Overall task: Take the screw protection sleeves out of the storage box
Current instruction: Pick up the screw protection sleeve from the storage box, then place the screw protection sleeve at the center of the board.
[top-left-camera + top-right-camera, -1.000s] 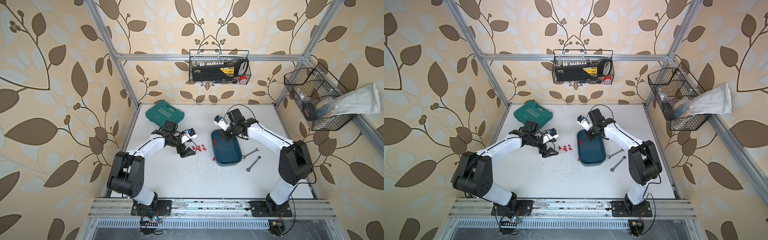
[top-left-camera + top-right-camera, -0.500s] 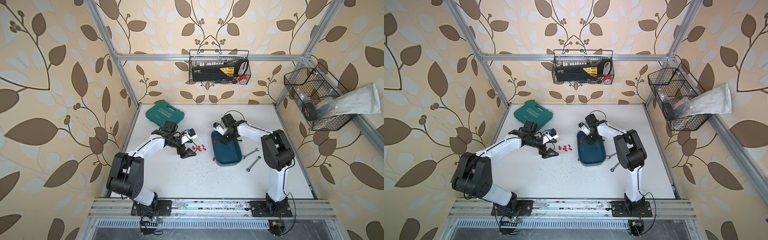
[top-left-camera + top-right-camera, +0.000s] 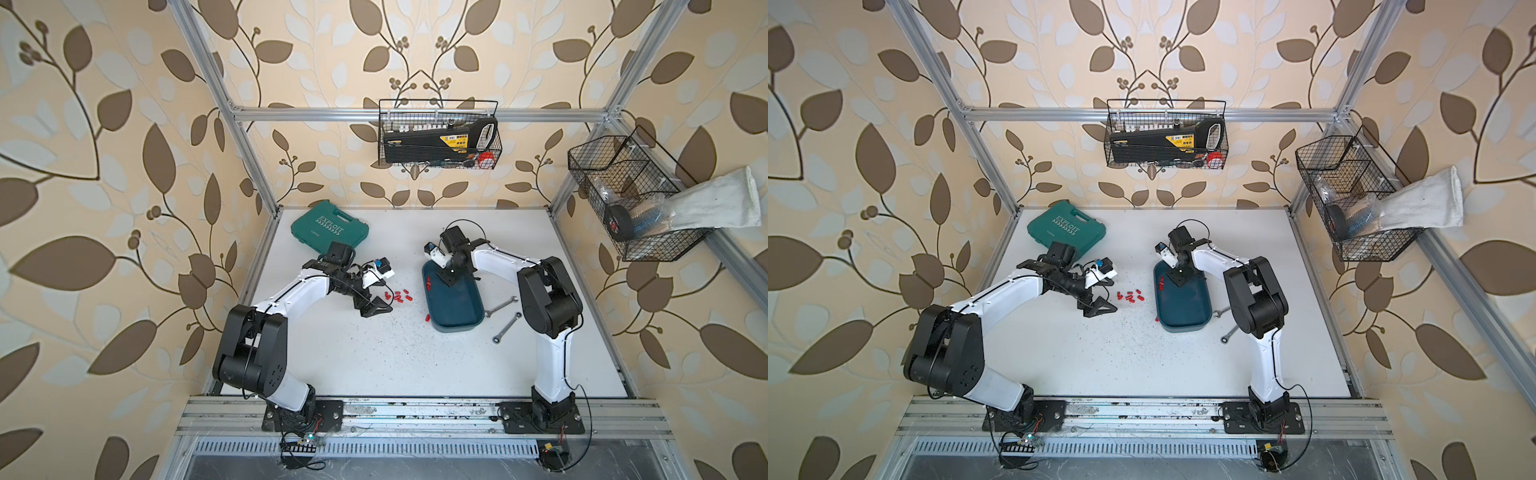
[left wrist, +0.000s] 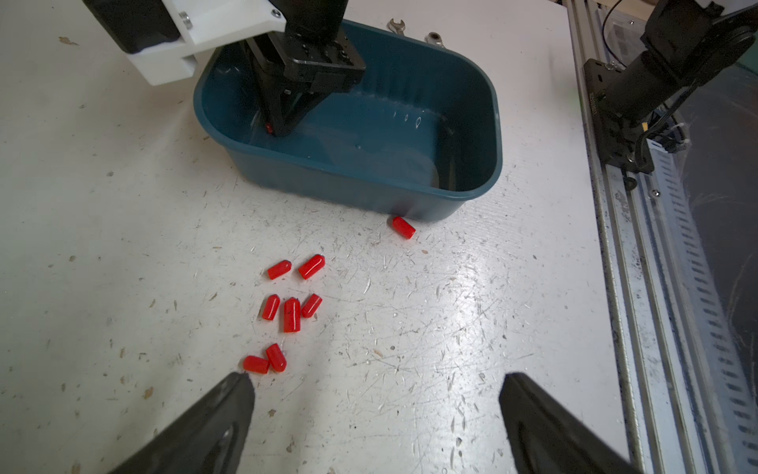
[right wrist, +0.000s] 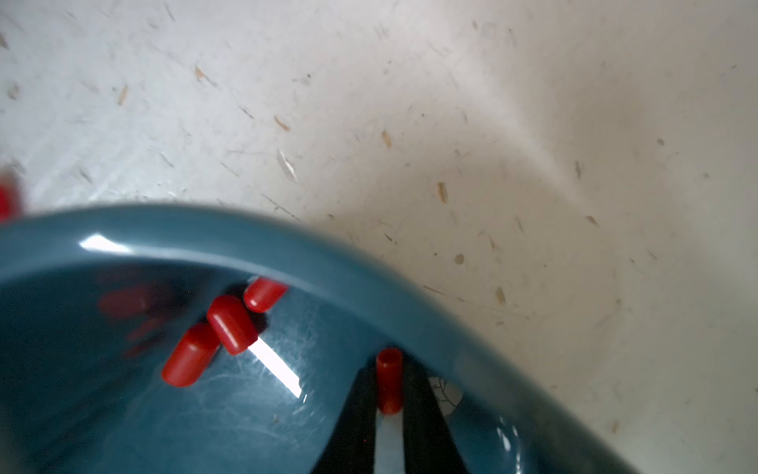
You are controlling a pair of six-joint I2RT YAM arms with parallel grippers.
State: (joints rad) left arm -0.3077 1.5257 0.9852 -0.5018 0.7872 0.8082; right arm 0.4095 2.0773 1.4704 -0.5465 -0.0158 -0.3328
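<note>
**Right hand [image 4: 279, 125] pinches one sleeve [image 5: 389, 379] inside storage box [image 5: 246, 246]**

Only the right wrist view shows the grip plainly, fingers almost closed on it, three loose sleeves [image 5: 231, 324] nearby; the left wrist view shows eight more sleeves [image 4: 287, 314] on the bench [image 4: 123, 205] beside the box; left hand [image 4: 375, 379] gapes wide, empty.

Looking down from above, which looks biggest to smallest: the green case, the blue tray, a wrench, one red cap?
1. Blue tray.
2. Green case, close behind but farther from the camera, so that order is unsure.
3. Wrench.
4. Red cap.
</note>
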